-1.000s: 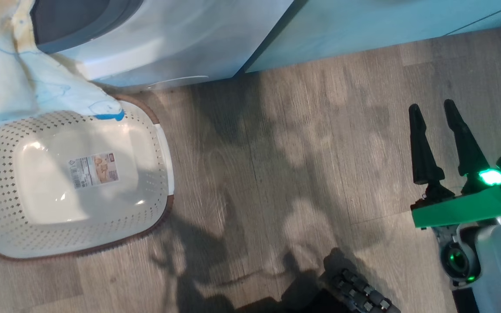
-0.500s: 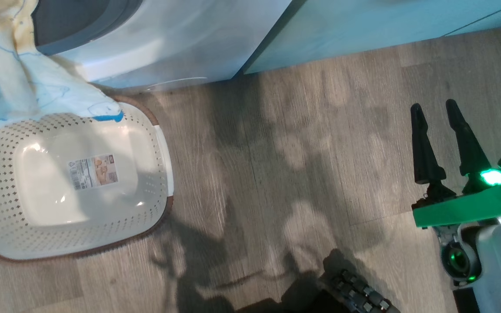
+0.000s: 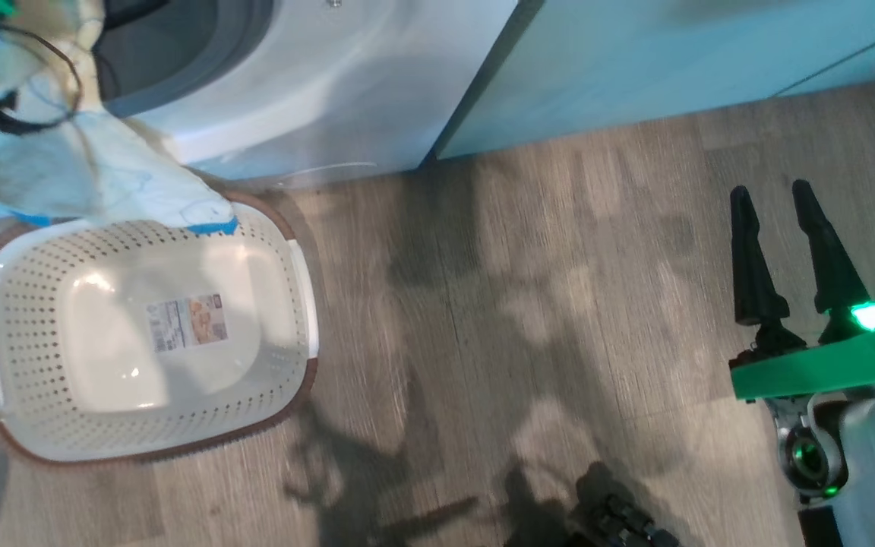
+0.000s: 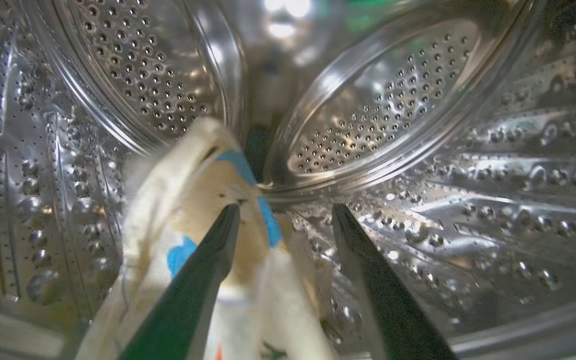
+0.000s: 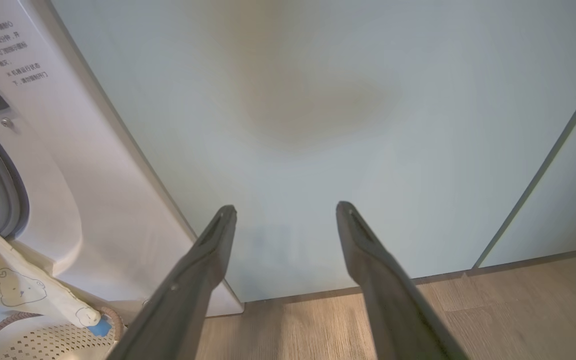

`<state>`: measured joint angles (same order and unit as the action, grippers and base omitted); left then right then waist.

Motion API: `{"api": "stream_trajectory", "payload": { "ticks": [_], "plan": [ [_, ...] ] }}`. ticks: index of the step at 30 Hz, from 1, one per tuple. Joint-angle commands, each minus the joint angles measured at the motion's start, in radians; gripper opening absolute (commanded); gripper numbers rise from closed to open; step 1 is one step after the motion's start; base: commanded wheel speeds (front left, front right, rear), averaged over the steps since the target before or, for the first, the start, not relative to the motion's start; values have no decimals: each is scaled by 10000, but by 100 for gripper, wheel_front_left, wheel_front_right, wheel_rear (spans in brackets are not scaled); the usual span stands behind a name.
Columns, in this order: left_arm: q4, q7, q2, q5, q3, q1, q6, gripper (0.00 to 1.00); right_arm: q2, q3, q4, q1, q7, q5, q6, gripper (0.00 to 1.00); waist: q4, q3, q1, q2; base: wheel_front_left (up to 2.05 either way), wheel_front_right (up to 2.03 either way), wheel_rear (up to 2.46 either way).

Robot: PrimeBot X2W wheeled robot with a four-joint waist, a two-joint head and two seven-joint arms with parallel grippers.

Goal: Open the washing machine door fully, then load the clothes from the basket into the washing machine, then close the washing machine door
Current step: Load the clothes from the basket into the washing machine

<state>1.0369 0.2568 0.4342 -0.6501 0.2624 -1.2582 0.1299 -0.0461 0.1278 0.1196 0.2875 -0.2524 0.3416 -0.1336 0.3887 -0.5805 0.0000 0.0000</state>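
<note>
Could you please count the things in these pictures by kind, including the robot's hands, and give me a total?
Washing machine: 1
Basket: 1
Bundle of clothes: 1
Cabinet doors: 2
Robot hands: 2 (left hand, right hand)
Total: 7

Printed matter, two items. (a) On the front panel of the washing machine (image 5: 93, 165), up and to the left of the right pincer (image 5: 285, 208): several short lines of small grey Chinese characters (image 5: 12, 47), too small to read with certainty. (b) On the floor of the basket (image 3: 270, 357), far left of the right pincer in the head view: a rectangular label (image 3: 186, 322) with fine print and an orange-brown picture, its wording illegible.
</note>
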Motion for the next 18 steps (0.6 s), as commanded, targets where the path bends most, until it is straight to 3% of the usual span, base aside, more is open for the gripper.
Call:
{"api": "stream_trajectory", "payload": {
  "ticks": [1, 11, 18],
  "plan": [
    [-137, 49, 291, 30, -67, 32, 8, 100, -41, 65, -234, -303, -94, -68, 29, 100, -117, 218, 0, 0, 0, 0, 0],
    [134, 49, -182, -177, 754, 1016, 8, 100, -41, -84, -143, -774, -94, -286, 29, 100, -438, 1223, 0, 0, 0, 0, 0],
    [-20, 49, -218, -437, 1152, 1953, 8, 100, -97, -197, -117, -1236, -94, -373, 29, 100, -652, 2006, 0, 0, 0, 0, 0]
  ]
}}
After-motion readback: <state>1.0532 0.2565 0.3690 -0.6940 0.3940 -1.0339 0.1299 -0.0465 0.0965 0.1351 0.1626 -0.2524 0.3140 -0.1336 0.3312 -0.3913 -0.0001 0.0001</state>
